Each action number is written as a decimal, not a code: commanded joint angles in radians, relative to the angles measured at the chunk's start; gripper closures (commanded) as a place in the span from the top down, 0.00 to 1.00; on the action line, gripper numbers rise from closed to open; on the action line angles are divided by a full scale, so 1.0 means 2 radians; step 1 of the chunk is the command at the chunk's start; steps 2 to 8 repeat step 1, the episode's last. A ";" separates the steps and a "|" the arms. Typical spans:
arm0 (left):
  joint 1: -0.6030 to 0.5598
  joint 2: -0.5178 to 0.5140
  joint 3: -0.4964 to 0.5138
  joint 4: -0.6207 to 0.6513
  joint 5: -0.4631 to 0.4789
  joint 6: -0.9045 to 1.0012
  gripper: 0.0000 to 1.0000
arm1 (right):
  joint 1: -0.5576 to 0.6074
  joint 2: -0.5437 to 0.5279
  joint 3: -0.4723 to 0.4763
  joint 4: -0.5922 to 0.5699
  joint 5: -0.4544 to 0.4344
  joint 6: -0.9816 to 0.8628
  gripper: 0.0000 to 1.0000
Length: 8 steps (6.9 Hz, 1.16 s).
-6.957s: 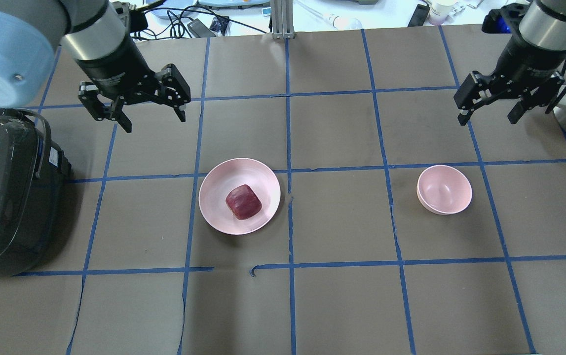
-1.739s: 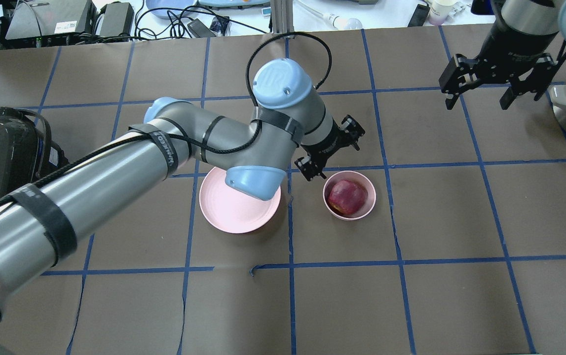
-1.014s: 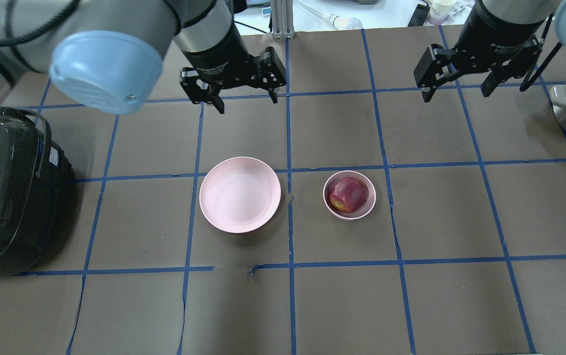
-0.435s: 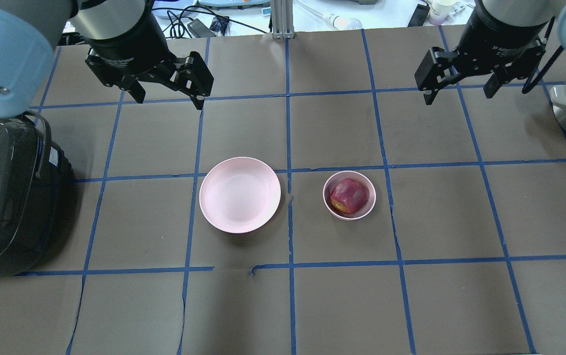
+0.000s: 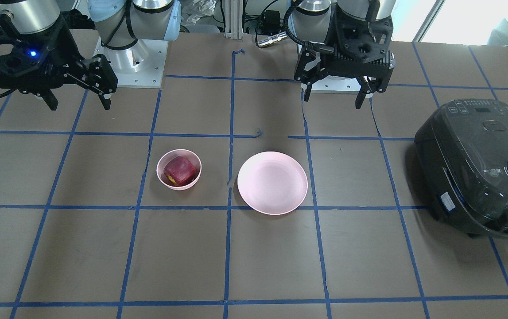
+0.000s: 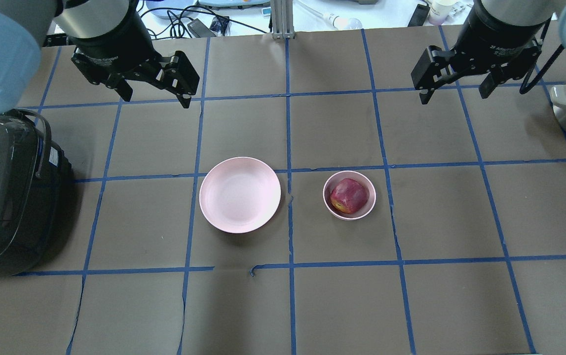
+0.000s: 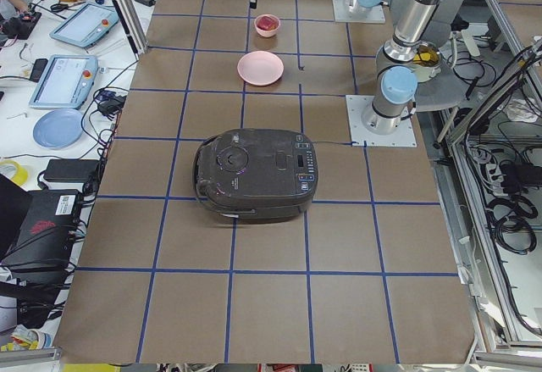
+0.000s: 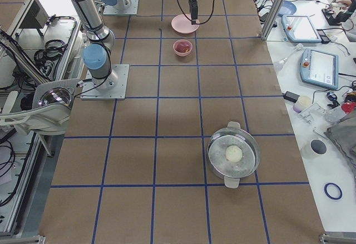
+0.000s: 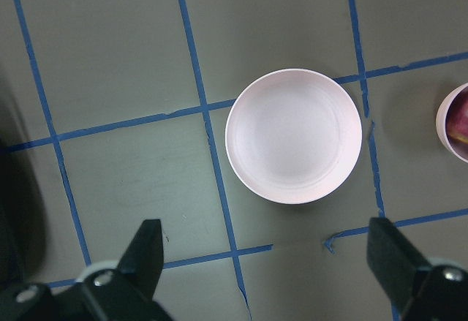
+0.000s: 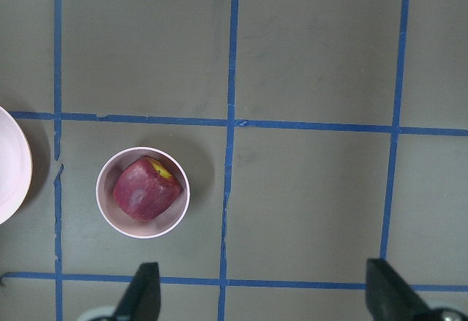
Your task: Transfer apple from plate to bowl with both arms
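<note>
Both the left gripper (image 6: 156, 96) and right gripper (image 6: 453, 96) hang spread and empty. The apple (image 6: 348, 195) sits in the bowl (image 6: 373, 197), well apart from either.

Plate (image 6: 240, 195): smooth, faintly glossy pink plastic. Table cover (image 6: 337, 305): matt brown paper; blue tape (image 6: 288, 123) matt. Cooker (image 6: 6, 197): glossy dark plastic.

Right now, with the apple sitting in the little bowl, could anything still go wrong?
Little, probably. The apple nearly fills the bowl, so a bump to that small bowl might tip it out. The left end effector and the right end effector hang open above the table; a low sweep could clip the bowl or the plate. The left one is also fairly near the black cooker.
</note>
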 commanded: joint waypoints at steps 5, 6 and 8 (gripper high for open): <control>0.029 0.002 -0.002 -0.002 -0.011 0.007 1.00 | 0.000 0.000 0.000 0.000 0.001 0.000 1.00; 0.029 0.002 -0.002 -0.002 -0.011 0.007 1.00 | 0.000 0.000 0.000 0.000 0.001 0.000 1.00; 0.029 0.002 -0.002 -0.002 -0.011 0.007 1.00 | 0.000 0.000 0.000 0.000 0.001 0.000 1.00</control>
